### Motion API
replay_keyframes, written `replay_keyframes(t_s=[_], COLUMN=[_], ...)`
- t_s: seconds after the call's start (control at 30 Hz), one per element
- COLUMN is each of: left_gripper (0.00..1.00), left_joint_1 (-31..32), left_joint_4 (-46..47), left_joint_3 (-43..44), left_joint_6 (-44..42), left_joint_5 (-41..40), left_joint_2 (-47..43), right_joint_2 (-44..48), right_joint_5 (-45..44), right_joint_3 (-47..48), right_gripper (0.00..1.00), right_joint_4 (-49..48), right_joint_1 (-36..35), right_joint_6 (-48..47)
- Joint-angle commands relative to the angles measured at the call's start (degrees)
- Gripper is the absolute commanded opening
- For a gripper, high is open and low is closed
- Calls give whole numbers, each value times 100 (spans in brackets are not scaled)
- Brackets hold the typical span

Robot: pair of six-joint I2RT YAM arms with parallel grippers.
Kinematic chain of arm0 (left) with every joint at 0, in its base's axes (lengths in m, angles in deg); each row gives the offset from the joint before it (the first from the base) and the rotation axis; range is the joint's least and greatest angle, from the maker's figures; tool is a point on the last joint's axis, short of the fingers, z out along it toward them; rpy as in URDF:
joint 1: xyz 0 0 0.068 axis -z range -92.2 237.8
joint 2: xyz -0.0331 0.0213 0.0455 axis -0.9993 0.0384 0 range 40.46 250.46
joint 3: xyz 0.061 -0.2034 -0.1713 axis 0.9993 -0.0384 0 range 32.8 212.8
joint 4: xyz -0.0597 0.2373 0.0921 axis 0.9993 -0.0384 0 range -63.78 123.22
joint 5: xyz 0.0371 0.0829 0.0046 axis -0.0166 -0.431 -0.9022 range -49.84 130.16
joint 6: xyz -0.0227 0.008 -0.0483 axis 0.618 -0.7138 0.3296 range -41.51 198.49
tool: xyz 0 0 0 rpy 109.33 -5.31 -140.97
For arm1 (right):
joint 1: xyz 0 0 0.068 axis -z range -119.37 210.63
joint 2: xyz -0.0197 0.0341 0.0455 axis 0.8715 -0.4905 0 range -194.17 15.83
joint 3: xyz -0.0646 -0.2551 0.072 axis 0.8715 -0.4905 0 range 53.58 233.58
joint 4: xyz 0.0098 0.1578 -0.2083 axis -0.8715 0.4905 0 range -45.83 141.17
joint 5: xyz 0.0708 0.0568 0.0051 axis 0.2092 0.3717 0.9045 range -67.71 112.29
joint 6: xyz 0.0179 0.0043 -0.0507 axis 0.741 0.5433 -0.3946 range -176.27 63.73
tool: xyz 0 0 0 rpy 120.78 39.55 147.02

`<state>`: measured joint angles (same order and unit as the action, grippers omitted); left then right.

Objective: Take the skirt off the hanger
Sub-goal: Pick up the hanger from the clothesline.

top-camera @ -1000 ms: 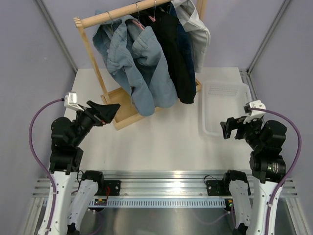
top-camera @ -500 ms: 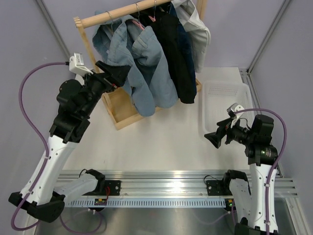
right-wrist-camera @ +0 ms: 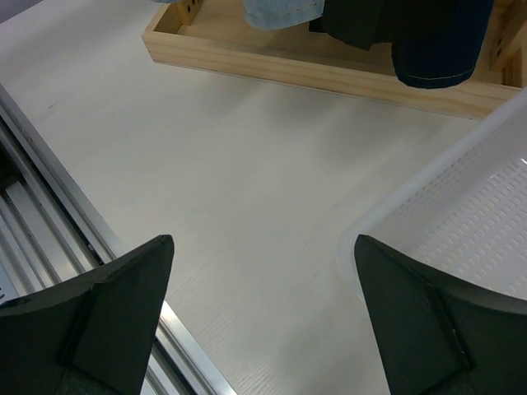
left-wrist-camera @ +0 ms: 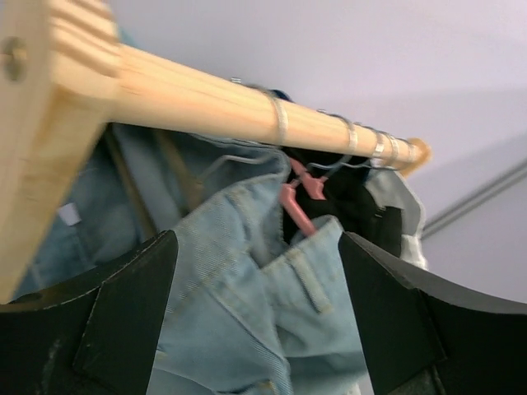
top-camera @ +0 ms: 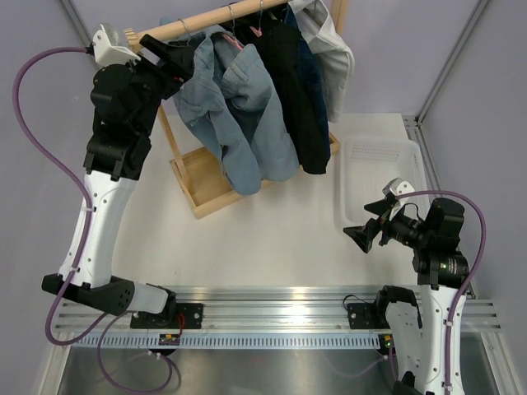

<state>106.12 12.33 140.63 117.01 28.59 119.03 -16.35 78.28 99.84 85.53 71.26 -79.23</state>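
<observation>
A light blue denim skirt (top-camera: 239,107) hangs on a pink hanger (top-camera: 235,39) from the wooden rail (top-camera: 214,23) of a clothes rack. My left gripper (top-camera: 169,56) is raised to the rail's left end. It is open, just short of the denim. In the left wrist view the skirt's waistband (left-wrist-camera: 247,304) and the pink hanger (left-wrist-camera: 296,202) show between the open fingers of the left gripper (left-wrist-camera: 257,247), under the rail (left-wrist-camera: 206,107). My right gripper (top-camera: 362,234) hovers open over the bare table, and in its own view nothing is between the fingers of the right gripper (right-wrist-camera: 263,243).
More denim, a black garment (top-camera: 296,90) and a white shirt (top-camera: 329,49) crowd the same rail. The rack stands on a wooden base frame (top-camera: 202,177). A white plastic basket (top-camera: 379,177) sits at the right, beside my right gripper.
My left arm has risen to the rail's left end, and its jaws have narrowed slightly. My right arm swung down toward the table, then held still.
</observation>
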Motion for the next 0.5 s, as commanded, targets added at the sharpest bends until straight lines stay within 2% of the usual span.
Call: replay_keyframes(t_s=[0.0,0.13,0.27,0.4,0.47], left_gripper=[80,74,64,54,53], left_joint_1=[-294,-409,-409,-374,-304], left_joint_4=[-118,14,58,146,347], left_joint_3=[142,-60,-60,-122,-323], left_joint_6=[383,604,700,657,569], left_joint_5=[313,472,332,-46,-371], left_joint_2=[168,264,396,449,379], right_joint_2=[54,63,63,72,89], right_joint_5=[-61,-79,-79,-62,-53], right_joint_3=[-21,-21,-21,-21,-20], right_gripper=[100,100,99,99,99], right_joint_4=[-243,-243,-243,-234,-217], right_joint_1=[-9,-9,-9,-9,-9], right_joint_6=[-16,-7,2,2,-7])
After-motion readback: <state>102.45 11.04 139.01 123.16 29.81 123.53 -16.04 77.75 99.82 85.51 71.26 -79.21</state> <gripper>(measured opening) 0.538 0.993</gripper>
